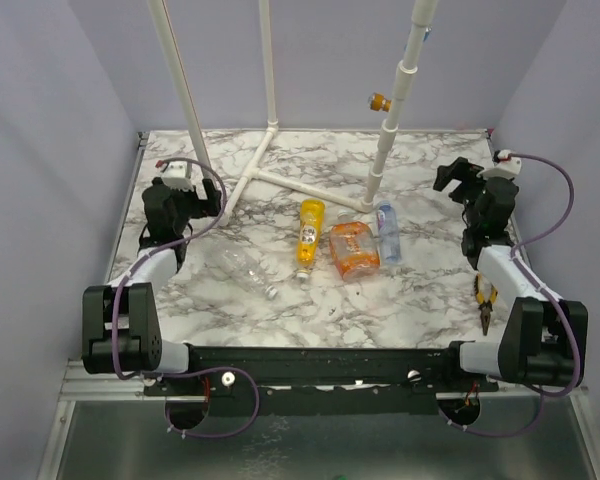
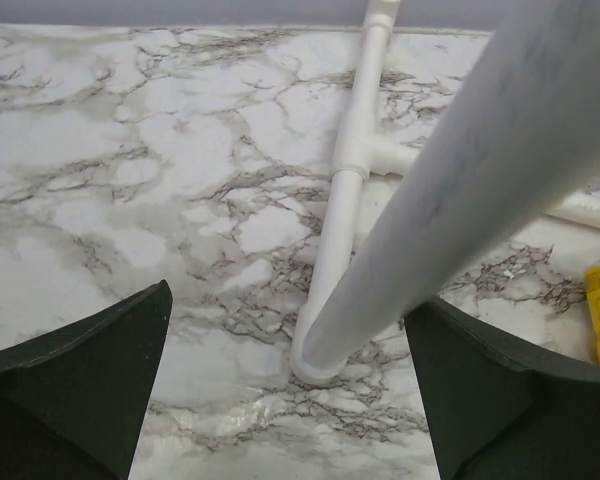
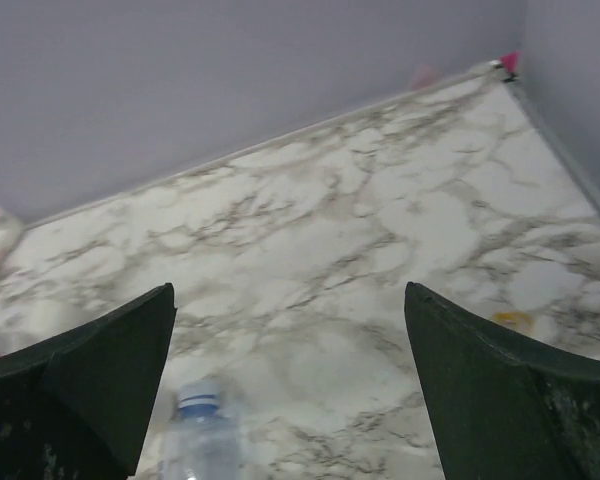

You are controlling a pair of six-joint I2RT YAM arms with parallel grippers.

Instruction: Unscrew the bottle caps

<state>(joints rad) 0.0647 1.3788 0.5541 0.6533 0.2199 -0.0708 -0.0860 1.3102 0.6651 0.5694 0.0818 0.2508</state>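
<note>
Over the counter, top view: a white marble-patterned counter (image 1: 430, 290) carries four bottles lying flat mid-counter, between the two arms: a small clear plastic bottle (image 1: 246, 268), a slender yellow-orange bottle (image 1: 310, 232), a squat orange bottle (image 1: 354, 250) and a clear blue-labelled bottle (image 1: 388, 235).
Caps: the small whitish screw caps look to be on. The clear bottle's cap (image 1: 271, 292) and the yellow one's (image 1: 302, 272) point to the near edge, the blue-labelled one's (image 1: 384, 208) to the far edge. The squat bottle's cap I cannot make out.
Grippers: the left gripper (image 1: 195, 203) sits by the left edge and the right gripper (image 1: 450, 180) by the right edge, both apart from the bottles.
Room: a white pipe frame (image 1: 260, 175) crowds the far-left part, and yellow-handled pliers (image 1: 483, 298) lie by the right edge.
Left wrist view: the fingers (image 2: 90, 380) are spread wide and hold nothing. A frame upright stands just ahead, so a swing towards the bottles likely has to go round it.
Right wrist view: the fingers (image 3: 80, 390) are also wide and empty. The blue-labelled bottle's top shows low between them, with bare counter up to the far-right corner.
Handling: lying flat, each bottle will probably roll unless one arm pins it while the other turns the cap.
</note>
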